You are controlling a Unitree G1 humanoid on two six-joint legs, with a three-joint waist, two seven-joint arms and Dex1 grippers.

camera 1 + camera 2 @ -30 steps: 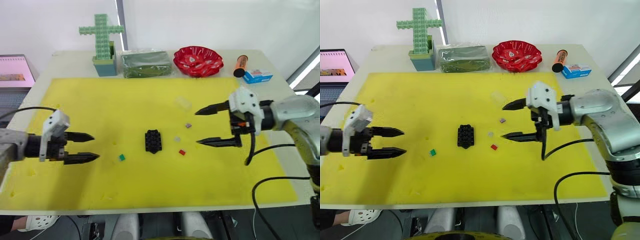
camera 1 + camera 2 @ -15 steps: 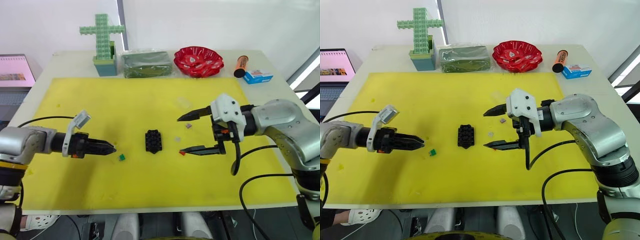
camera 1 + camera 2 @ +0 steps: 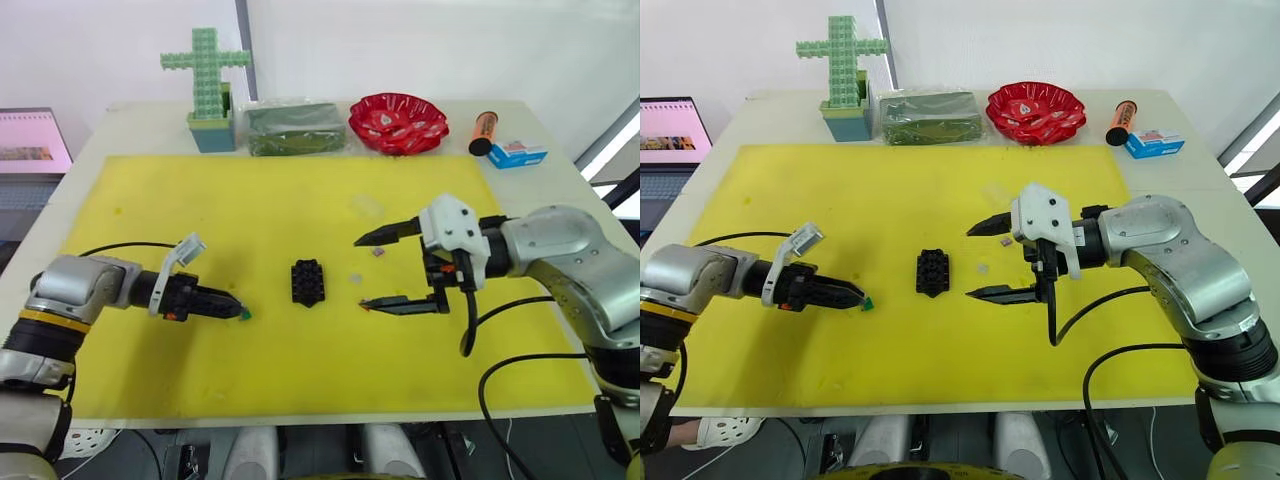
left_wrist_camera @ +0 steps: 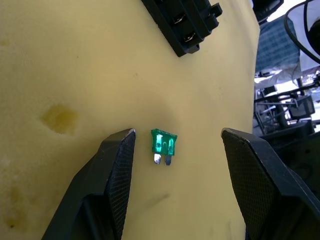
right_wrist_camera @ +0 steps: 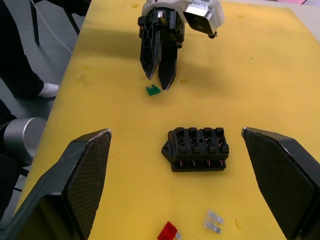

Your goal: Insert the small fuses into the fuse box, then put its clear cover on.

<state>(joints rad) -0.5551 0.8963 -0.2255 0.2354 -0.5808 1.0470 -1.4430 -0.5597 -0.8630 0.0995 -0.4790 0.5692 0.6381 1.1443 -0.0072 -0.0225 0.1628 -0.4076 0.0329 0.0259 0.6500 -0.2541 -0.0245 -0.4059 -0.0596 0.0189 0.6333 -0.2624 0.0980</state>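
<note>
Left eye view is giving us the whole scene, and we are reading it from the left side. Our left gripper (image 4: 172, 145) is lying low over the yellow mat (image 3: 200, 210), and its fingers (image 4: 117, 165) are standing apart on both sides of the green fuse (image 4: 163, 145), which is lying flat on the mat between them, not touching either one. Near the middle of the mat we are seeing the fuse box (image 3: 307, 282), sitting with its slots up and all of them looking empty. Just to its right the pale grey fuse (image 5: 213, 221) and the red fuse (image 5: 168, 231) are lying loose on the mat, and a brownish-purple fuse (image 3: 377, 253) is a little farther back. Behind these, the clear cover (image 3: 366, 206) is resting faintly on the mat. Our right gripper (image 3: 362, 271) is hovering with its fingers spread wide and holding nothing; the lower fingertip is sitting near the red fuse.
</note>
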